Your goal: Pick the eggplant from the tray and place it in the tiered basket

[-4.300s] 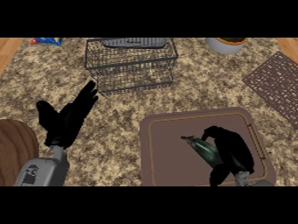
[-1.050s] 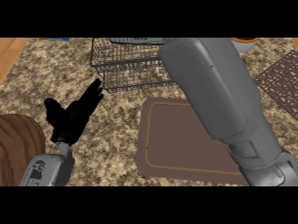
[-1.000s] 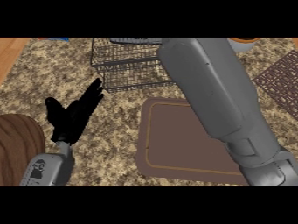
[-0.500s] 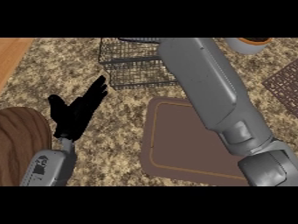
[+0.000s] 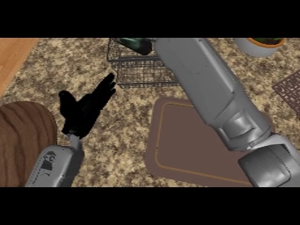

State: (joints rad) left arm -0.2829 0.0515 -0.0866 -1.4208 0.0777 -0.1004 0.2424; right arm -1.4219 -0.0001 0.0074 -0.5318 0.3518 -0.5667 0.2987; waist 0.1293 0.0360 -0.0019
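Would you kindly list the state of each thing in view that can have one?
tray: flat on the counter, nothing showing on its visible part.
tiered basket: upright, a dark green thing at its top edge, likely the eggplant.
left hand: open, fingers straight, holding nothing.
right hand: hidden beyond its forearm, which reaches over the basket.
bowl: upright at the top right.

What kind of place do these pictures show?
Most likely a kitchen counter. The top is speckled stone; on it are a black wire tiered basket, a brown tray, a white bowl at the far edge and a round wooden board.
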